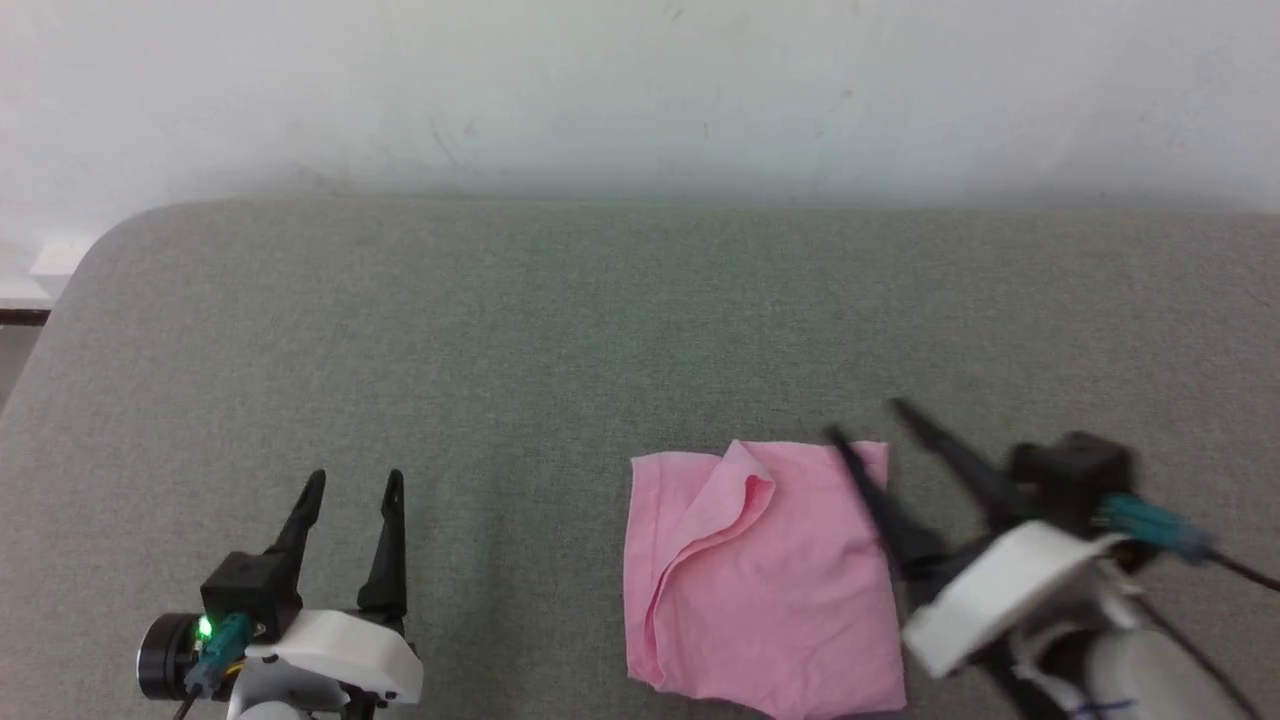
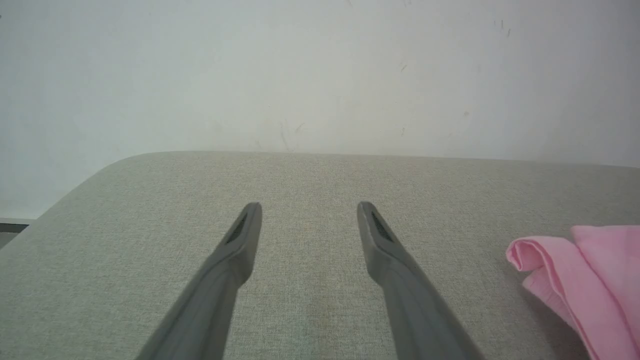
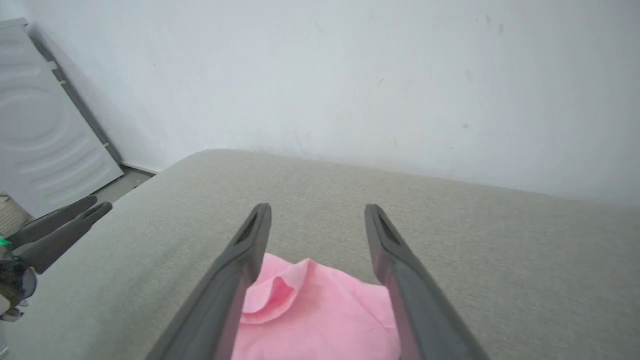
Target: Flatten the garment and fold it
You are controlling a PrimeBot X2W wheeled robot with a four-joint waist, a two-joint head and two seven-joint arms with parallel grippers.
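The pink garment (image 1: pixel 760 575) lies folded into a rough square on the grey padded table (image 1: pixel 520 340), right of centre near the front edge, with a loose curled flap along its left part. My right gripper (image 1: pixel 868 420) hovers blurred over the garment's right edge, jaws spread, holding nothing. From the right wrist view the garment (image 3: pixel 320 315) lies below and between the open fingers (image 3: pixel 250 250) without touching them. My left gripper (image 1: pixel 352 485) rests open at the lower left, well clear of the cloth. The garment's curled edge (image 2: pixel 575 280) shows at the right of the left wrist view.
A pale wall (image 1: pixel 640 90) rises behind the table's far edge. The table's rounded far-left corner (image 1: pixel 110 240) drops to the floor. A white appliance (image 3: pixel 45 130) stands beyond that corner in the right wrist view, where the left gripper (image 3: pixel 60 220) also appears.
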